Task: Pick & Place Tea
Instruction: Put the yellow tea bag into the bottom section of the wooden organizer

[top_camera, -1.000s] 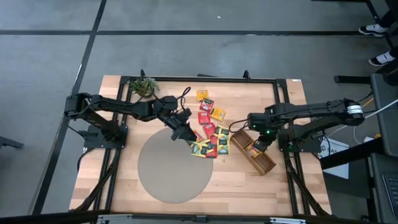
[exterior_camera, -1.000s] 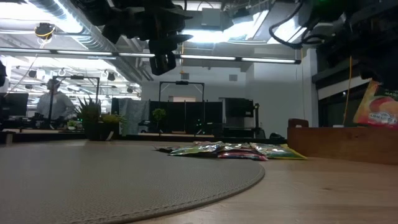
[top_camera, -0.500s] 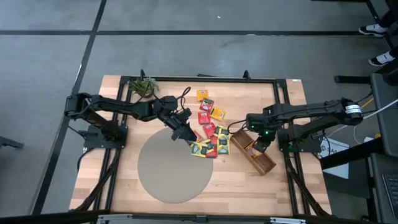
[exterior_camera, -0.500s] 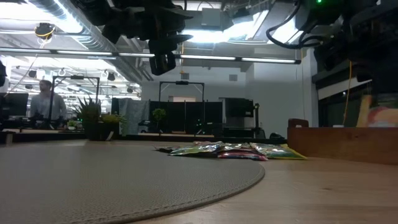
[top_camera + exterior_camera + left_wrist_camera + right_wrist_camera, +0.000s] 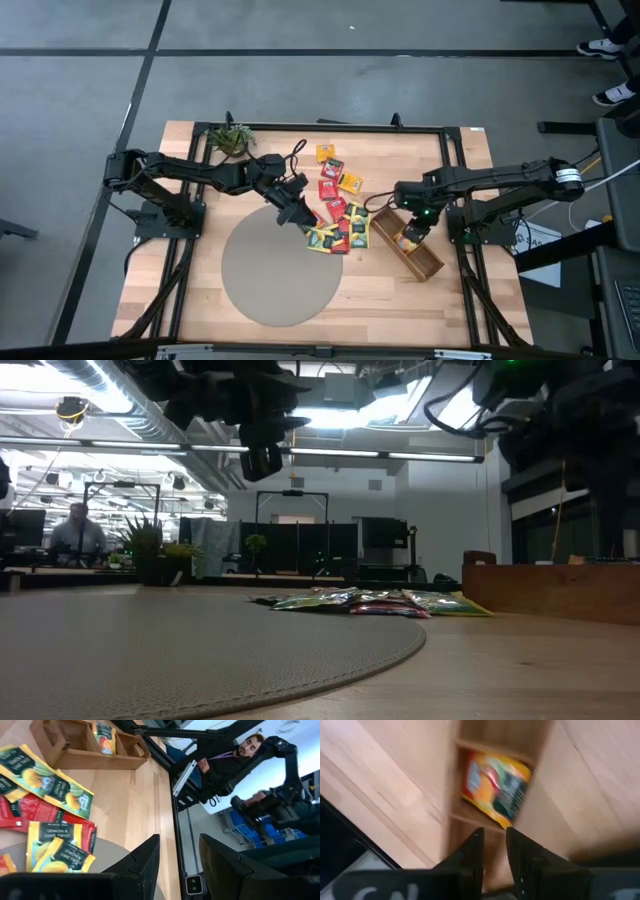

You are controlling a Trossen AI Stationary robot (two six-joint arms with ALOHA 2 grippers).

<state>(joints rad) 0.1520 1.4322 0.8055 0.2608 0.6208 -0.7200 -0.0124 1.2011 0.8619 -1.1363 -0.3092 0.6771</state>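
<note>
Several tea sachets (image 5: 336, 214), red, yellow-orange and green, lie flat in a loose pile on the wooden table, right of the round mat. My left gripper (image 5: 300, 218) hovers open over the pile's left edge, with nothing between its fingers (image 5: 145, 862). My right gripper (image 5: 413, 232) hangs open, pointing steeply down, over the long wooden divided tray (image 5: 425, 262). Just below its fingers (image 5: 470, 857), a yellow-orange sachet (image 5: 497, 787) rests inside one tray compartment, clear of them. The same sachet (image 5: 104, 732) shows in the left wrist view.
A small potted plant (image 5: 232, 138) stands at the far left corner. The round grey mat (image 5: 280, 270) covers the near middle of the table. A black frame (image 5: 455, 150) borders the table. People show in the room beyond.
My right gripper has let go of the yellow-orange sachet. A second ago the sachet hung above the tray's wall in the low view; it has dropped into the tray and is hidden behind that wall. The left arm has kept still.
</note>
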